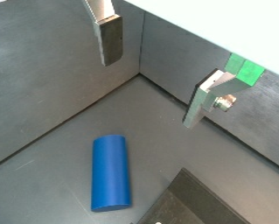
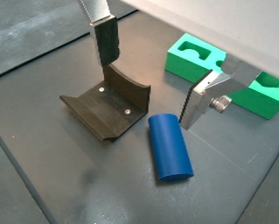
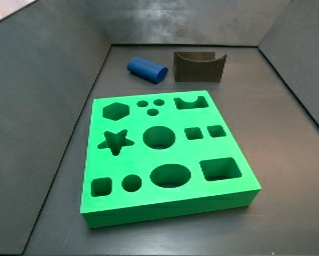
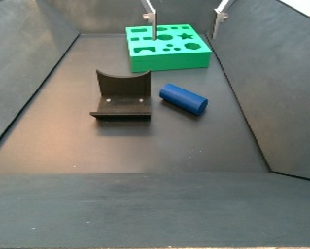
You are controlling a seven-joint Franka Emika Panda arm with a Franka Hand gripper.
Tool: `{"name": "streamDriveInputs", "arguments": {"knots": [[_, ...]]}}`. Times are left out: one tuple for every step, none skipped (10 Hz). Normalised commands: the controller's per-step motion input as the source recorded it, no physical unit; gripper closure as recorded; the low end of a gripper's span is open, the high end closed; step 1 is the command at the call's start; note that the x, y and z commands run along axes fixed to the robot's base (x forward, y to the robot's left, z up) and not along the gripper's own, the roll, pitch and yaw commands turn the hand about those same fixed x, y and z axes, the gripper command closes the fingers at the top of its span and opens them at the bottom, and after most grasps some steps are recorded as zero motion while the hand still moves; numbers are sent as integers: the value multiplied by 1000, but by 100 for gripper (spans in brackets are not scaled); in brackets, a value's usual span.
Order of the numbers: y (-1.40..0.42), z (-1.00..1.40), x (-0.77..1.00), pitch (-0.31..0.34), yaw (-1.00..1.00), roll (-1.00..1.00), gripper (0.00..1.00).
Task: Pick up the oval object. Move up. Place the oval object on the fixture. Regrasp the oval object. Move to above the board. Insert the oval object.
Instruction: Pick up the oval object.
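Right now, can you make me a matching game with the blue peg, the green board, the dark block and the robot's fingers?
Things:
1. small smooth blue oval peg
2. large bright green board
3. dark grey-brown notched fixture block
4. gripper with silver fingers

States:
A. full of shaped holes
B. open, holding nothing, above the floor
C. lying on its side on the floor
D. empty curved notch

Pairs: 1-C, 2-A, 3-D, 4-B

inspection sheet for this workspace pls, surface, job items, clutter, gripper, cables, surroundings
surface: dark grey floor, bare apart from the job's things
oval object: small smooth blue peg lying on its side on the floor, beside the fixture, not gripped
fixture: dark grey-brown notched block, nothing in its notch
board: large bright green slab with shaped holes, all holes vacant
clutter: nothing seen
gripper: gripper open, above the floor, holding nothing
cables: nothing seen
surroundings: dark grey walls around the floor
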Motion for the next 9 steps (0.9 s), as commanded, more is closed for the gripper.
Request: {"name": "streamDriveInputs", "arguments": {"knots": [[-166,-57,-340,-20,0,29,0],[-326,-360,-443,-100,609,0,0],[-460,-371,-343,-103,629,191,0],[-349,-366,-306,-91,703,206,0],[-271,-403,-263,-74,763,206,0],[-191,-457,-200,-41,809,214,0],[-134,-537,0,0,743,257,0],[-206,-540,157,73,543,291,0],[-231,-580,286,99,489,270,0]]}}
